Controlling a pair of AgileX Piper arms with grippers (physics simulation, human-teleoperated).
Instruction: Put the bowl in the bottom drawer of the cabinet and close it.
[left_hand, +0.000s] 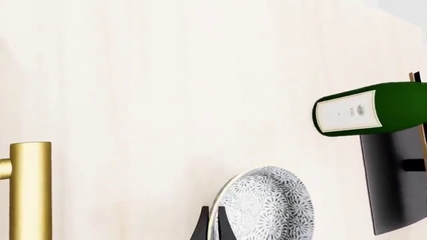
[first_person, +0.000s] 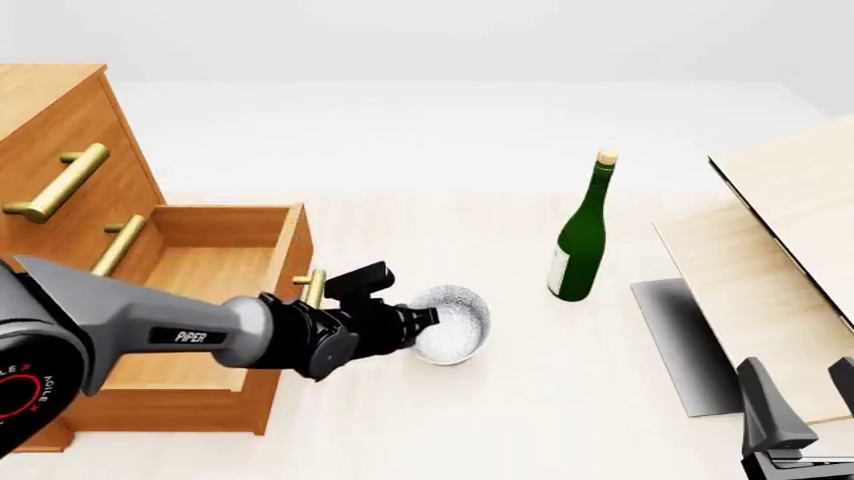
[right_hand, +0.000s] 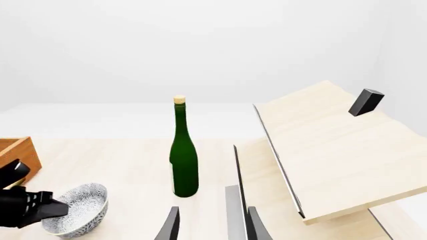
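Left gripper (first_person: 430, 318): jaws closed narrow on the left rim of the bowl (first_person: 451, 325), one finger inside the wall and one outside, as the left wrist view shows. Bowl sits upright on the table (first_person: 534, 400), just in front of the open bottom drawer (first_person: 200, 300), outside it, beside the drawer's short brass handle (first_person: 311, 287). Cannot tell if the bowl is lifted or resting.

Bottom drawer is pulled well out of the cabinet (first_person: 60, 150); inside looks bare wood. The two upper drawers are shut, long brass handles (first_person: 60, 182) facing out.

Right gripper (first_person: 801, 400): low at the near right edge of the table, jaws spread apart, nothing between them. Well apart from the bowl.

Green bottle (first_person: 582, 235) stands upright right of the bowl, apart from it, cork on top. Further right, a pale wooden box (first_person: 787, 260) with a dark edge, tilted, with a dark grey panel (first_person: 687, 340) under its near side.
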